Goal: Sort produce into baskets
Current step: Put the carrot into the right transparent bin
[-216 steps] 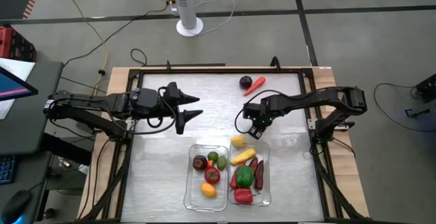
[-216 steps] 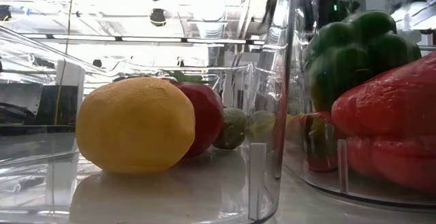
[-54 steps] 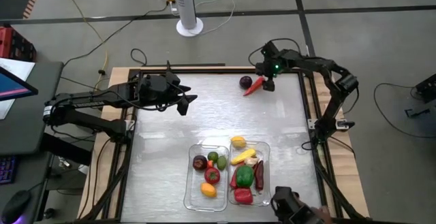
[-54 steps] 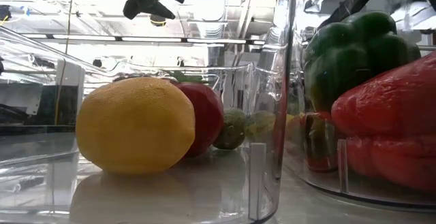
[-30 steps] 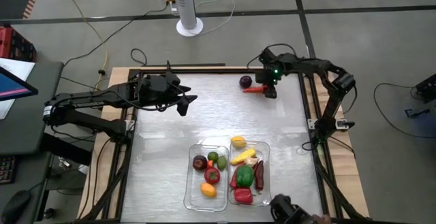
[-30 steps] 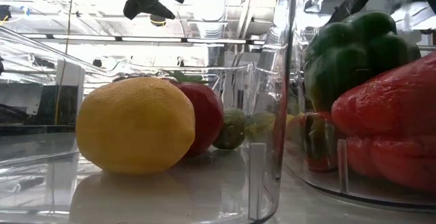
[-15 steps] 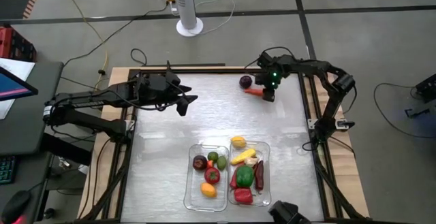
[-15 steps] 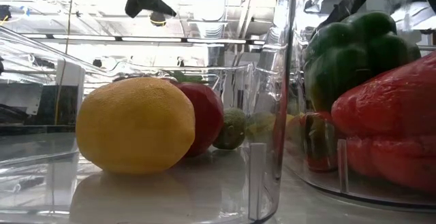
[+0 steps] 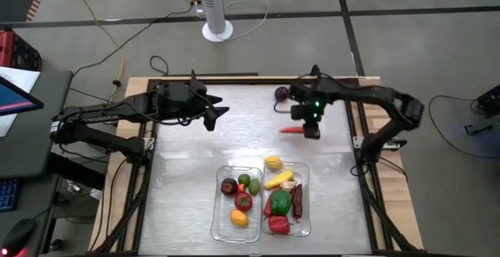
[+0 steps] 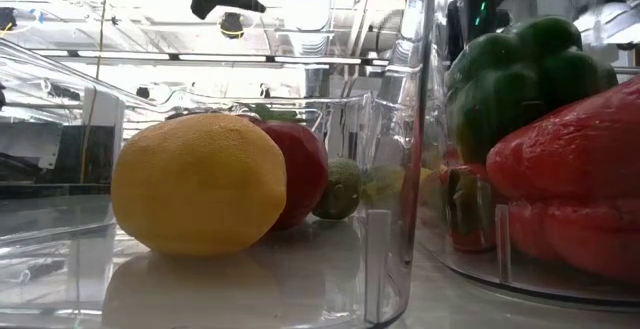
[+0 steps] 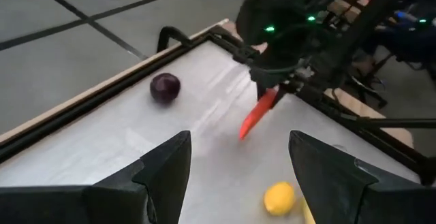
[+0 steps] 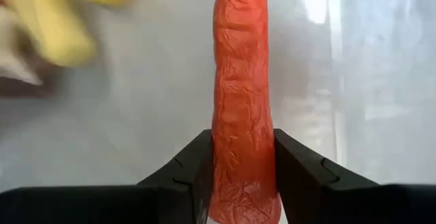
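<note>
Two dark fingers of the right gripper (image 9: 309, 131) press against either side of an orange carrot (image 12: 242, 108), clamping its thick end so the tapered tip sticks straight out ahead. Half a second ago this gripper sat just beside the dark purple round fruit (image 9: 281, 94) at the far edge of the table (image 9: 187, 179); now it has drawn away from that fruit toward the baskets, and the carrot has come with it, apparently lifted clear of the table, though the height is hard to judge. The purple fruit stays where it was. Beyond the carrot, the right basket (image 9: 305, 210), nearer the right arm, holds yellow corn, a green pepper and red pieces, with a small yellow fruit (image 9: 273, 162) at its far rim. Touching its side, the left basket (image 9: 216, 210) holds round fruits. The left gripper (image 9: 215, 113) hovers well apart from the purple fruit, fingers spread wide and empty, clearly shifted and slightly lower.
</note>
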### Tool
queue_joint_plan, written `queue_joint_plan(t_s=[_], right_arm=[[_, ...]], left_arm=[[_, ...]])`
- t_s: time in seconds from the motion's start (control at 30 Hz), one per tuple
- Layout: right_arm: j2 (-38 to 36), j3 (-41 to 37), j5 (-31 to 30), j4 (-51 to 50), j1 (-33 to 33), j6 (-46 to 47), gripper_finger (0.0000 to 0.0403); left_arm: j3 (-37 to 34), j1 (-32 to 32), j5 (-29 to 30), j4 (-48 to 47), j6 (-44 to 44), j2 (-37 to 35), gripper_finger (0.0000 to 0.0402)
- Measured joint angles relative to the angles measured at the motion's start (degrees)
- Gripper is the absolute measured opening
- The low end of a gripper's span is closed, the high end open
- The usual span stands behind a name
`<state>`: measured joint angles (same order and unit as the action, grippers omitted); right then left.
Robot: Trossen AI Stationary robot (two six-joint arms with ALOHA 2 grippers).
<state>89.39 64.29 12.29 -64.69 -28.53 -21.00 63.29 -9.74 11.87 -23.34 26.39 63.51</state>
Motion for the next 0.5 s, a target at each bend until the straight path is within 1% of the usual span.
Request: queue_joint_plan(t_s=[0.17,0.23,0.3,0.37,0.5], right_arm=[[-7.5,0.0,1.3,0.5,9.8,12.2,0.016],[-10.0,0.0,1.6,1.4,13.7,17.6,0.016],[-12.4,0.0,3.7,2.8,17.7,22.9,0.016],[-14.1,0.0,6.0,6.1,22.0,28.6,0.0164],[-15.4,0.1,5.9,14.3,31.2,39.4,0.0173]], left_arm=[[0.0,0.4,-3.5,0.5,0.9,0.0,0.0233],[0.0,0.8,-3.9,0.5,0.9,0.0,0.0233],[0.0,1.2,-3.9,0.5,0.9,0.0,0.0233],[0.0,1.4,-3.9,0.6,1.1,0.3,0.0233],[0.0,1.4,-3.4,1.1,1.0,1.3,0.0233]])
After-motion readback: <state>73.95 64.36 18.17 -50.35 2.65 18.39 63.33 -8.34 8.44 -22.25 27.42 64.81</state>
